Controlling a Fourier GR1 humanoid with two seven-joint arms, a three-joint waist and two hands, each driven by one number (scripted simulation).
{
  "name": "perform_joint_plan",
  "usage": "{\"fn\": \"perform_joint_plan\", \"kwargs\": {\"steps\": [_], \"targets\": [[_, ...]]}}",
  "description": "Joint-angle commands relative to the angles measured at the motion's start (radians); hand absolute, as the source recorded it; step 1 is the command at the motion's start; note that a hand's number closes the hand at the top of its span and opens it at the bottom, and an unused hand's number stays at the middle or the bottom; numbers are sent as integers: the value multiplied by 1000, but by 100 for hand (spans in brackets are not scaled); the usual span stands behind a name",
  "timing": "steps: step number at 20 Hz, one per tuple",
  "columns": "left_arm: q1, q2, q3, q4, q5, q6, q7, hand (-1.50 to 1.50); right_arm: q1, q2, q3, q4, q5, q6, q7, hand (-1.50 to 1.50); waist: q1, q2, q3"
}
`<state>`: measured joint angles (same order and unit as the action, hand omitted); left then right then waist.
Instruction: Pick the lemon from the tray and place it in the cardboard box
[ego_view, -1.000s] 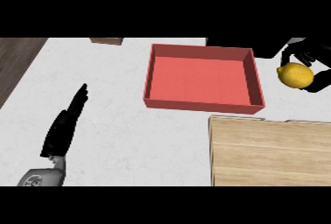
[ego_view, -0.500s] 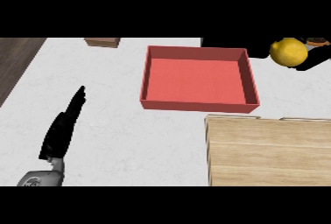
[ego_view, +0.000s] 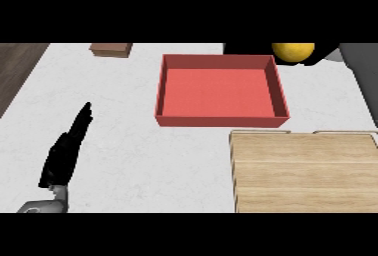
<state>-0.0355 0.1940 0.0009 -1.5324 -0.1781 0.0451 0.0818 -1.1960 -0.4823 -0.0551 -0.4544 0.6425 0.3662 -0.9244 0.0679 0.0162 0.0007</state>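
The yellow lemon (ego_view: 293, 51) is at the view's top edge, just beyond the far right corner of the red open box (ego_view: 220, 119). My right hand (ego_view: 323, 55) is curled round the lemon, with black parts showing on both sides of it; its grey forearm runs down the right edge. The wooden tray (ego_view: 303, 172) lies at the lower right with nothing on it. My left hand (ego_view: 66, 150) rests open at the lower left, fingers straight and pointing away, well apart from the box.
A small brown block (ego_view: 111, 49) sits at the far edge, left of the red box. The white marbled counter (ego_view: 148, 165) stretches between my left hand and the tray. A dark wooden strip (ego_view: 16, 65) borders the counter's left side.
My right hand has carried the lemon away from the tray's side, farther off and leftward, to the box's far right corner. The left hand has stayed put.
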Motion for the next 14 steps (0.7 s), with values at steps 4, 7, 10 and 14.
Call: {"fn": "perform_joint_plan", "kwargs": {"steps": [4,7,10,14], "targets": [[19,5,19,14,1,2,-17,0,-89,130,68,76,24,85,-19,150,-21,-3,-1],[-3,-6,12,-5,-22,26,9,0,-100,187,95,108,43,51,8,150,-23,-3,-1],[32,5,17,-8,-11,6,-24,0,-107,234,116,123,59,32,39,150,-30,-6,-1],[-28,-5,9,8,-17,6,14,0,-131,354,155,179,113,-98,126,150,-21,0,-1]]}}
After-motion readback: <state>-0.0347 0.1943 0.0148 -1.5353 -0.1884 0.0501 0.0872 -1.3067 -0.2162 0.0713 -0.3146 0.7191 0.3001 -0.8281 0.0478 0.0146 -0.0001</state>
